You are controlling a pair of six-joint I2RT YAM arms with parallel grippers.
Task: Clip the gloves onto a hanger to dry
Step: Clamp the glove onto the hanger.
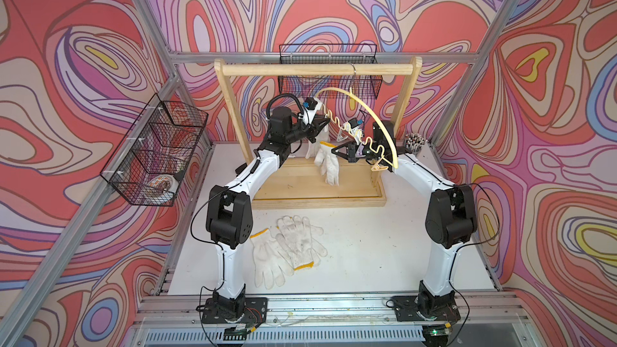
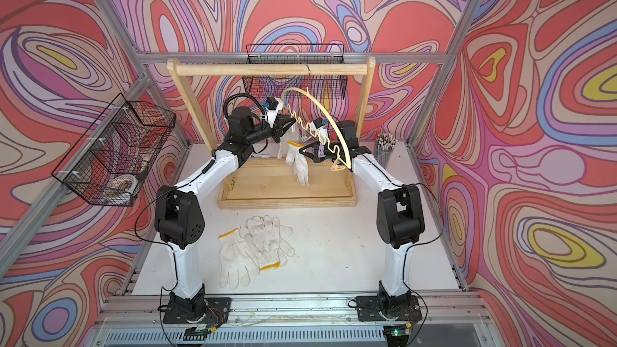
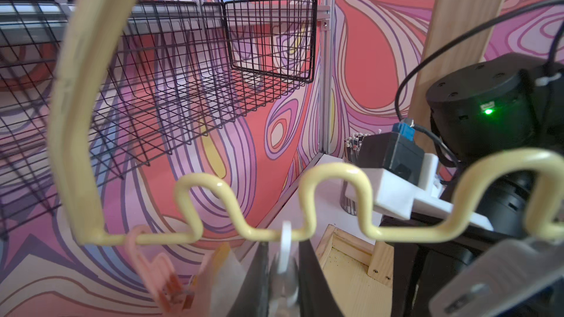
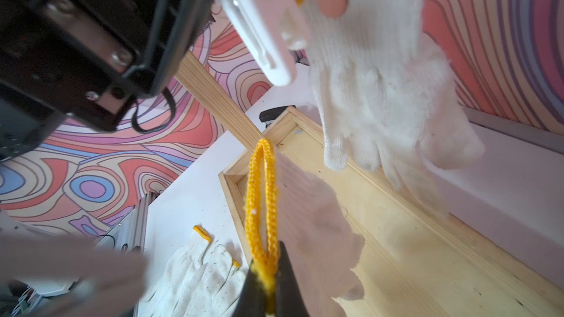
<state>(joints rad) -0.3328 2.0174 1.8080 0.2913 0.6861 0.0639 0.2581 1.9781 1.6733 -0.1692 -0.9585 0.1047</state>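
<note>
At the far middle of the desk stands a wooden rail frame on a tray base. The hanger dangles from the rail's right part by its metal hook. It is tilted, with its left end high and its right end low and nearer. The left gripper is raised at the left stretch of the wavy bar. In the left wrist view its dark fingers flank a white clip that hangs from a dip in the bar. They look clenched on the clip, though that part is blurred. A pink clip hangs just left of it at the bar's end. It grips the yellow cuff of the clipped glove, which hangs over the tray behind the left gripper. The right gripper reaches in from the right, below the bar. It is pinched tight on the yellow cuff edge of the held glove, whose fingers droop toward the tray. In the right wrist view this cuff stands up as a narrow loop near the white clip, apart from it. Three more gloves lie on the near desk, well apart from the frame. The spread glove is on the left and the soiled glove overlaps its right side.
</note>
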